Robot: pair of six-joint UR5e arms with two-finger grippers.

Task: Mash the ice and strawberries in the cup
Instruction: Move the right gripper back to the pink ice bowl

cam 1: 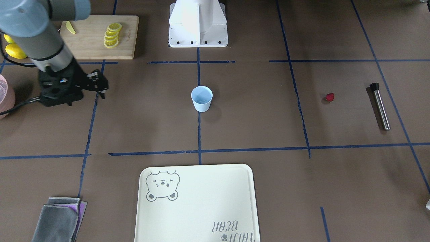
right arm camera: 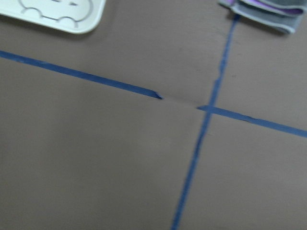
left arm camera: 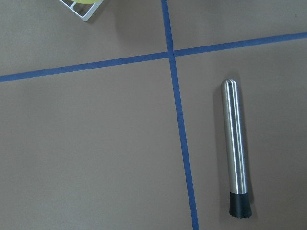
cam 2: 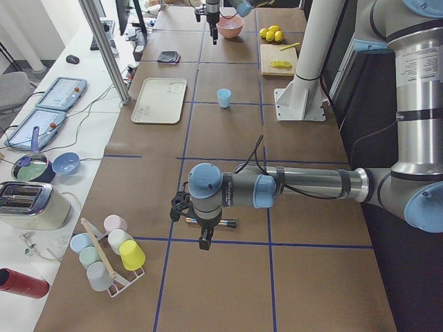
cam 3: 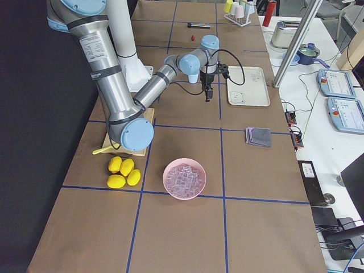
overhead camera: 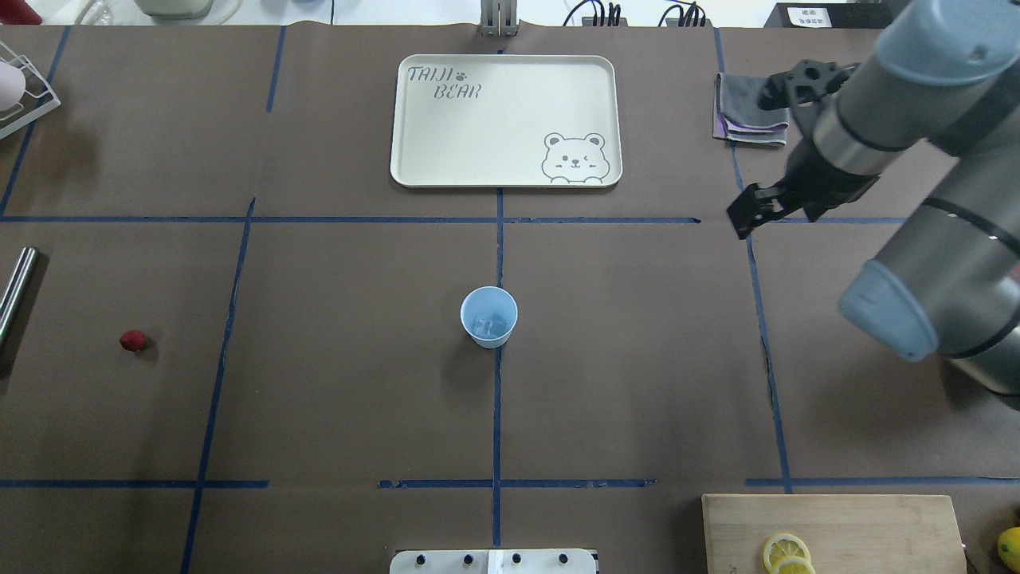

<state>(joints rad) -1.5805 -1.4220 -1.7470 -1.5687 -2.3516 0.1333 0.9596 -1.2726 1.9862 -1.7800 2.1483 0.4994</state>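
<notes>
The pale blue cup (cam 1: 202,98) stands upright at the table's middle, and it also shows in the overhead view (overhead camera: 488,316). A few clear ice cubes (overhead camera: 488,325) lie in it. The small dark-red strawberry (cam 1: 330,97) lies alone on the brown mat, far towards my left side (overhead camera: 133,341). My right gripper (overhead camera: 743,219) hovers empty over a tape crossing, well to the right of the cup, and its fingers are open. My left gripper (cam 2: 203,242) shows only in the exterior left view, above a steel muddler (left arm camera: 236,148); it is open.
A pink bowl (cam 3: 183,178) full of ice cubes stands near whole lemons (cam 3: 124,172). A wooden board (cam 1: 97,37) carries lemon slices (cam 1: 112,34). A cream bear tray (overhead camera: 505,119) and a folded cloth (overhead camera: 749,108) lie on the far side. A rack of cups (cam 2: 109,252) is at the left end.
</notes>
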